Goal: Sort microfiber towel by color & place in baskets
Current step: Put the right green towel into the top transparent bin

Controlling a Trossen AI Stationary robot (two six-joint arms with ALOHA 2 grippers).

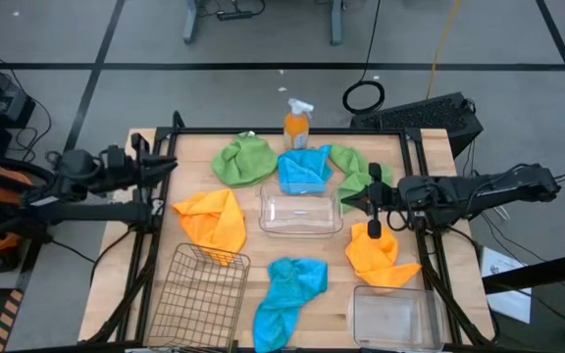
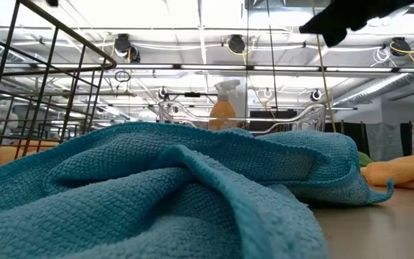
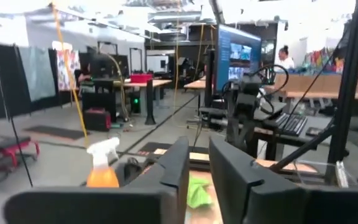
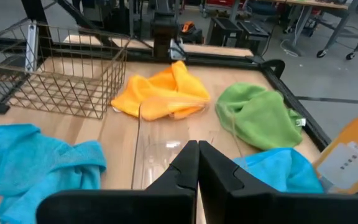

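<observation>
Left gripper [image 1: 170, 165]: above the counter's left edge, near the far-left corner; jaws a narrow gap apart, empty.
Right gripper [image 1: 346, 203]: above the right half of the counter, over the right end of the middle clear basket [image 1: 300, 212]; jaws pressed shut, empty.
Green towels: one [image 1: 245, 160] at the far edge, left of centre; the other [image 1: 358, 173] toward the far-right corner, partly under the right arm.
Blue towels: one [image 1: 303, 168] lying just beyond the middle clear basket; the other [image 1: 287, 297] at the near edge, between the wire basket [image 1: 196, 297] and the second clear basket [image 1: 395, 317].
Orange towels: one [image 1: 213, 222] left of the middle clear basket, touching the wire basket's far rim; the other [image 1: 381, 255] near the right edge, just beyond the second clear basket.
Baskets: wire at near left, clear at centre, clear at near right; none with a towel fully inside.
Spray bottle [image 1: 297, 124]: upright at the far edge, centre.
</observation>
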